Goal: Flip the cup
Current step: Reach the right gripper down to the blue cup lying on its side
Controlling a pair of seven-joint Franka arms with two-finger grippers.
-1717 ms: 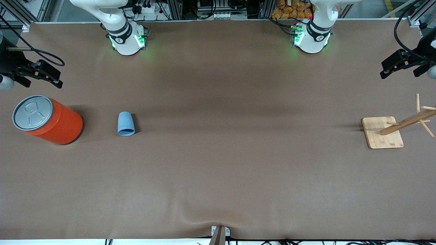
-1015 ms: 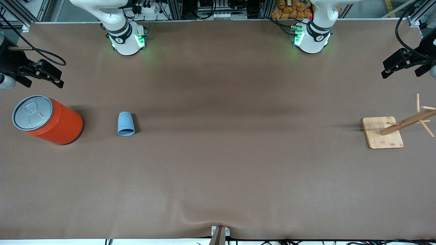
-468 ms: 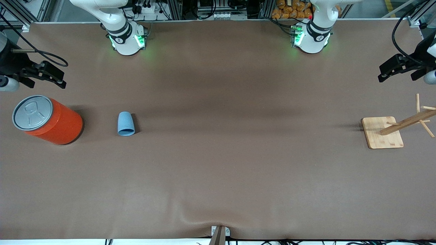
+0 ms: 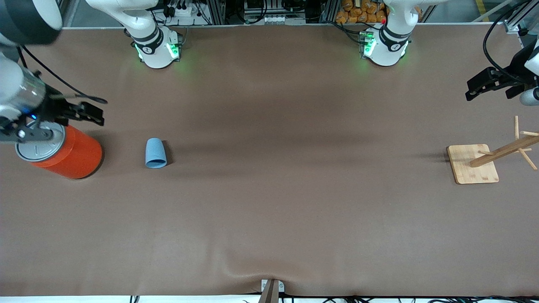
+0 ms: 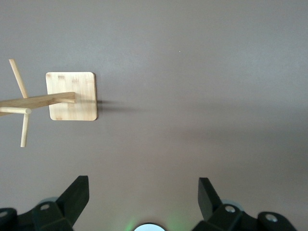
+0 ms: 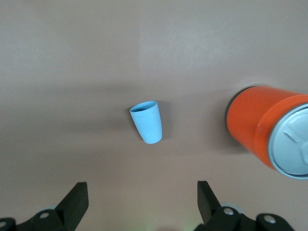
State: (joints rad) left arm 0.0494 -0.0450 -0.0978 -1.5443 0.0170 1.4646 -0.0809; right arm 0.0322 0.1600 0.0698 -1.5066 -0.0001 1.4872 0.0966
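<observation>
The right arm has swung in from the edge of the front view. Its wrist now hangs over the grey lid of the orange can (image 4: 78, 155), where before it was higher up in the picture. The left arm has hardly moved.

The right gripper (image 4: 97, 115) is up in the air, over the brown table (image 4: 294, 210) next to the can, at the right arm's end. In the right wrist view its two black fingers (image 6: 76, 198) stand wide apart with nothing between them.

The cup (image 4: 156, 153) is small and light blue. It lies on its side on the table, in the middle band of the front view, near the right arm's end. It is beside the can but does not touch it. Its wide mouth points toward the front camera. The right wrist view shows the cup (image 6: 148, 122) with its darker inside, and the can (image 6: 255, 127) close by.

The left gripper (image 4: 472, 89) waits in the air at the left arm's end, in the upper part of the front view. Its fingers (image 5: 77, 195) are wide apart too and hold nothing. Lower in that view stands a wooden rack (image 4: 473, 166) with pegs on a square base.
</observation>
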